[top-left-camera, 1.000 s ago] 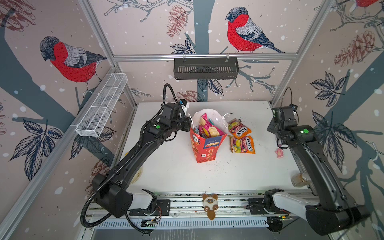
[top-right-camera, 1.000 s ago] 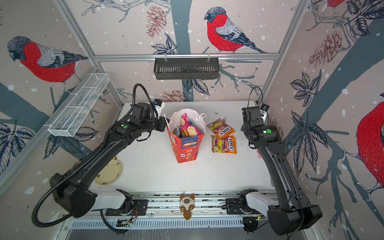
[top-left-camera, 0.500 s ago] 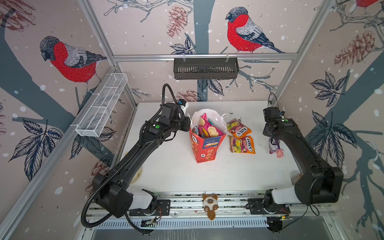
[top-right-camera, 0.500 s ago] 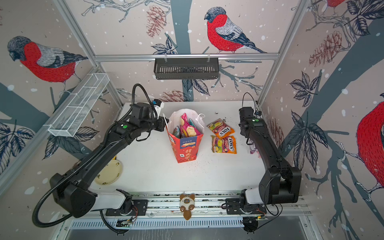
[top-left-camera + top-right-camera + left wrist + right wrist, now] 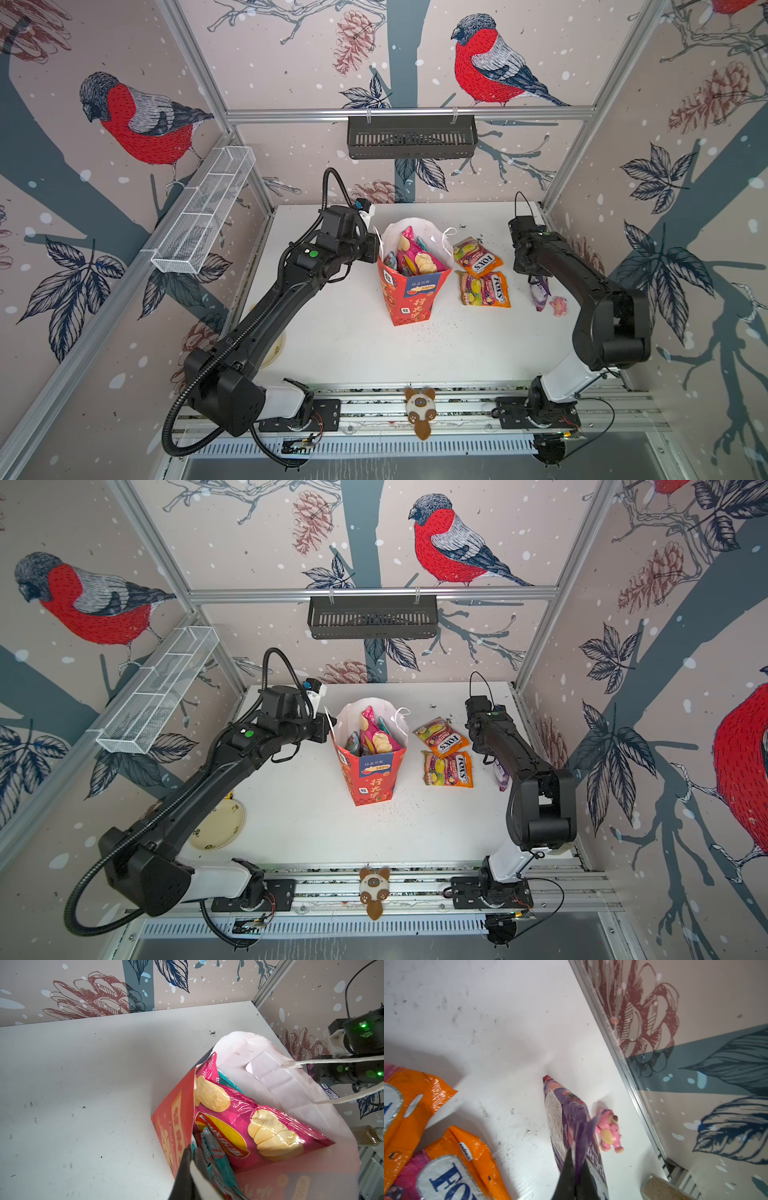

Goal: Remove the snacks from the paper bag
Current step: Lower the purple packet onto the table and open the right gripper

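- Right arm [image 5: 582, 282] had folded back and come lower over the last second, bringing its load to the right side of the white table [image 5: 353, 345]; the left arm had not shifted.
- The red paper bag [image 5: 409, 299] stood upright mid-table, with the left gripper [image 5: 192, 1153] pinched shut on its rim.
- A pink Lay's chip bag [image 5: 239, 1126] and teal packets [image 5: 220, 1167] were inside the bag, so the task looked under half done.
- Two orange FOX'S packets [image 5: 482, 274] lay flat just beside the bag.
- The right gripper [image 5: 576, 1151] was clamped on the top edge of a purple packet [image 5: 566, 1118], which hung end-down; whether its tip touched the table could not be told.
- A small pink toy figure [image 5: 609, 1132] lay just beside that packet.
- Risks: on release the packet could topple onto the toy, and the wide chip bag could snag the rim, tearing the paper or tipping the bag.
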Robot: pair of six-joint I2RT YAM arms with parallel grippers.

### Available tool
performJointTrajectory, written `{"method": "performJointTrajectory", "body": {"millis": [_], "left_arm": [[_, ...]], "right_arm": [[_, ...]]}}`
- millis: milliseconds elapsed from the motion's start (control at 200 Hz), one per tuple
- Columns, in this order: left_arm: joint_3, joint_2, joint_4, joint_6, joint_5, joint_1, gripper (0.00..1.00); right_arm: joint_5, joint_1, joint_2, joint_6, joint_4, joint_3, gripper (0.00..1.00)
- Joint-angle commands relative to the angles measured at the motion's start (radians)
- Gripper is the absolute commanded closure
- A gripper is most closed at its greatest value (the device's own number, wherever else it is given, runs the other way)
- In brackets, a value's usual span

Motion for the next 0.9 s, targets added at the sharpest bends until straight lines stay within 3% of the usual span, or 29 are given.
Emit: {"method": "performJointTrajectory", "body": {"millis": [0,115,190,460,620,896], "left_arm": [[-0.004,-0.006,0.061,-0.01,-0.014,0.002,1.0],[-0.013,-0.01,0.061,-0.013,-0.02,0.002,1.0],[-0.015,-0.01,0.062,-0.012,-0.024,0.003,1.0],[-0.007,-0.001,0.067,-0.013,-0.022,0.004,1.0],[-0.005,0.0,0.062,-0.01,-0.025,0.005,1.0],[0.002,0.004,0.055,-0.001,-0.027,0.007,1.0]], "right_arm": [[-0.142,-0.005,0.007,-0.02,0.095,-0.012,0.93],[-0.222,-0.005,0.021,-0.017,0.139,-0.029,0.9],[-0.264,-0.003,0.033,-0.019,0.154,-0.035,0.82],[-0.306,0.004,0.058,-0.01,0.188,-0.06,0.79],[-0.317,0.002,0.061,-0.008,0.193,-0.059,0.57],[-0.396,0.004,-0.023,0.011,0.181,-0.037,0.51]]}}
